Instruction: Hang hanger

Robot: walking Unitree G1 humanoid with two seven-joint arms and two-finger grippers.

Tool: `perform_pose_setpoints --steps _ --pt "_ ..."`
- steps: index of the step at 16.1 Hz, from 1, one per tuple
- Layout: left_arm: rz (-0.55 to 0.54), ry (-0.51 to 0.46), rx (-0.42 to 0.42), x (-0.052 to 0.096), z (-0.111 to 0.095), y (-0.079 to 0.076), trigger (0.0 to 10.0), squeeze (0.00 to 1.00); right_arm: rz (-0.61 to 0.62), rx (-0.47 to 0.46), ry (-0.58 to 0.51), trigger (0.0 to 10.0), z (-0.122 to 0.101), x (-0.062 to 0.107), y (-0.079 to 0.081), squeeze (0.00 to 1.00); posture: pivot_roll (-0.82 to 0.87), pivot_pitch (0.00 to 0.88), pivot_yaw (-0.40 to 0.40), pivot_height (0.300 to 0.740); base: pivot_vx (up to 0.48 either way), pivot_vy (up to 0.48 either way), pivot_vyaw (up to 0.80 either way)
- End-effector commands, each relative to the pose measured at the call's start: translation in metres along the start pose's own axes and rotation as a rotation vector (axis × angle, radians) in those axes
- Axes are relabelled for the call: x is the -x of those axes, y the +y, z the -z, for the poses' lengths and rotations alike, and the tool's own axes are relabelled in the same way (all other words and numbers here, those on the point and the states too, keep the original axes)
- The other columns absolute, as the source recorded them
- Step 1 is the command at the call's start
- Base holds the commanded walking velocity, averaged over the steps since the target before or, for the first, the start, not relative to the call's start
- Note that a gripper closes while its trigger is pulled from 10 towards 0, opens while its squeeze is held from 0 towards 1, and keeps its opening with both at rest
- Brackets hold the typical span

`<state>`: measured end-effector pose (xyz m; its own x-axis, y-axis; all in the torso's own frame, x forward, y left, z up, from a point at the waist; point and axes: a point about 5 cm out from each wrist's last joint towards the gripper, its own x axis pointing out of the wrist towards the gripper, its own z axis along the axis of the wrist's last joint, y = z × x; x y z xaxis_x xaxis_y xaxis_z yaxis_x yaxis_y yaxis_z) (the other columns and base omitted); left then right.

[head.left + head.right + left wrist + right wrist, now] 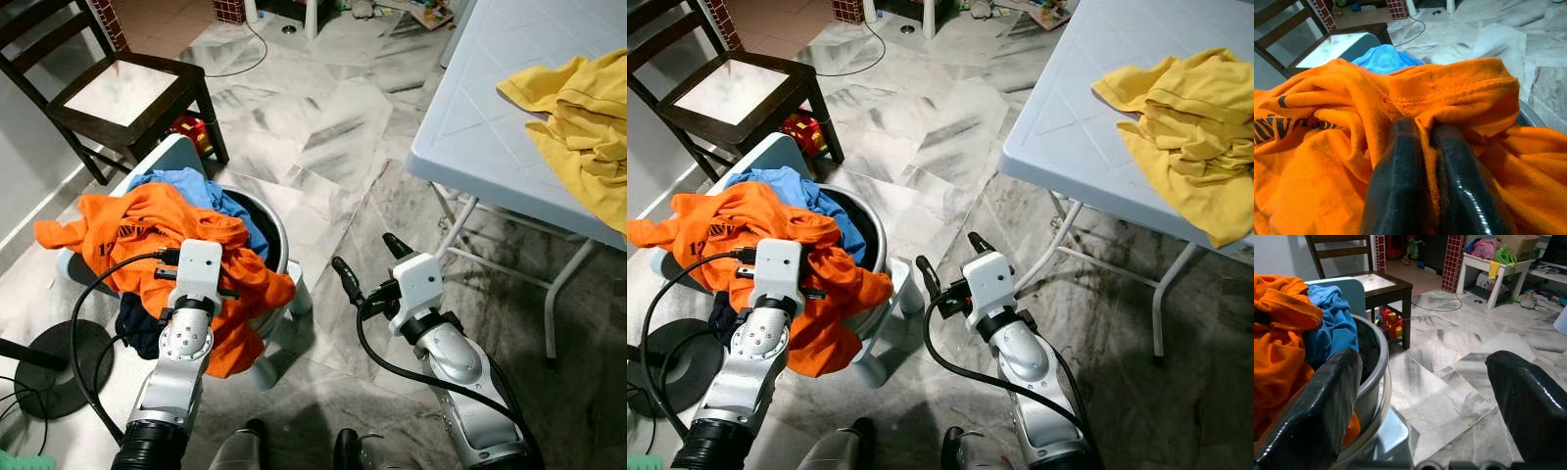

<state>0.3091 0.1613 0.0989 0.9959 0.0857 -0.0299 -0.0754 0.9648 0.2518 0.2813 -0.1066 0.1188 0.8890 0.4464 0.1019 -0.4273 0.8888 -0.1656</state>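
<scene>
Even, soft daylight fills the room and colours are clear. The marble floor [323, 127] shows pale sheen, brightest beyond the wooden chair [118, 93]. A soft shadow lies under the white table [490, 108]. The head views are sharp. In the wrist views the black fingers [1400, 196] are blurred and carry small glossy highlights.

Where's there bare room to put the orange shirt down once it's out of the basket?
The white table is bare left of the yellow cloth. The chair seat is free too. The basket is crowded with the orange shirt, pinched by the left gripper.
</scene>
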Motion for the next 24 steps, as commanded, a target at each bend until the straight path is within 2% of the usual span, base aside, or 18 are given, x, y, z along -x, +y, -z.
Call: perform_pose_setpoints --steps 1,3,6,9,11,13,14,15,16,17,18,19,20,22,24 --pt "-0.023 -0.024 -0.014 0.004 -0.001 0.006 0.0 0.00 -0.008 -0.001 0.018 10.0 0.004 0.001 0.002 0.00 0.05 0.246 -0.036 0.740 0.000 0.000 0.00" --pt "-0.025 -0.145 0.003 0.004 -0.019 0.007 0.0 0.00 -0.006 0.000 0.018 10.0 0.004 0.001 0.002 0.00 0.05 0.244 -0.038 0.740 0.000 0.000 0.00" --pt "-0.005 -0.239 -0.010 0.009 -0.031 0.006 0.0 0.00 -0.004 0.002 0.016 10.0 0.003 0.002 0.001 0.00 0.05 0.243 -0.040 0.740 0.000 0.000 0.00" --pt "-0.001 -0.279 -0.008 0.017 -0.034 0.009 0.0 0.00 0.002 0.004 0.016 10.0 0.003 0.002 -0.001 0.00 0.05 0.247 -0.042 0.740 0.000 0.000 0.00" --pt "0.014 -0.280 -0.011 0.024 -0.030 0.011 0.0 0.00 0.000 0.005 0.017 10.0 0.003 0.003 0.000 0.00 0.05 0.248 -0.043 0.740 0.000 0.000 0.00" --pt "0.065 -0.183 -0.010 0.038 -0.005 0.013 0.0 0.00 -0.002 0.005 0.022 10.0 0.004 0.004 -0.001 0.00 0.05 0.257 -0.049 0.740 0.000 0.000 0.00" --pt "0.066 -0.164 -0.015 0.040 0.000 0.013 0.9 0.00 -0.003 0.005 0.023 10.0 0.004 0.004 -0.001 0.00 0.06 0.259 -0.050 0.740 0.000 0.000 0.00" --pt "0.086 -0.119 -0.033 0.045 0.010 0.012 3.0 0.00 -0.008 0.005 0.023 10.0 0.004 0.004 0.000 0.00 0.06 0.260 -0.051 0.740 0.000 0.000 0.00" --pt "0.101 -0.085 -0.057 0.048 0.018 0.012 8.6 0.00 -0.012 0.004 0.024 10.0 0.004 0.003 0.001 0.00 0.06 0.261 -0.054 0.740 0.000 0.000 0.00" --pt "0.103 -0.053 -0.077 0.051 0.024 0.012 10.0 0.00 -0.016 0.004 0.024 10.0 0.004 0.003 0.001 0.00 0.07 0.262 -0.056 0.740 0.000 0.000 0.00" --pt "0.136 -0.030 -0.115 0.055 0.030 0.011 10.0 0.00 -0.021 0.006 0.024 10.0 0.004 0.002 0.001 0.00 0.07 0.261 -0.058 0.740 0.000 0.000 0.00" --pt "0.144 -0.025 -0.116 0.056 0.031 0.011 10.0 0.00 -0.021 0.006 0.024 10.0 0.004 0.002 0.001 0.00 0.07 0.260 -0.060 0.740 0.000 0.000 0.00" --pt "0.164 -0.033 -0.152 0.056 0.031 0.009 10.0 1.00 -0.022 0.007 0.023 10.0 0.004 0.002 0.000 0.00 0.07 0.259 -0.060 0.740 0.000 0.000 0.00" --pt "0.240 -0.141 -0.241 0.053 0.018 0.000 10.0 1.00 -0.024 0.009 0.021 10.0 0.003 0.001 0.000 0.00 0.06 0.258 -0.064 0.740 0.000 0.000 0.00" --pt "0.263 -0.184 -0.289 0.051 0.012 -0.004 10.0 1.00 -0.027 0.008 0.019 10.0 0.003 0.001 0.002 0.00 0.06 0.258 -0.064 0.740 0.000 0.000 0.00"
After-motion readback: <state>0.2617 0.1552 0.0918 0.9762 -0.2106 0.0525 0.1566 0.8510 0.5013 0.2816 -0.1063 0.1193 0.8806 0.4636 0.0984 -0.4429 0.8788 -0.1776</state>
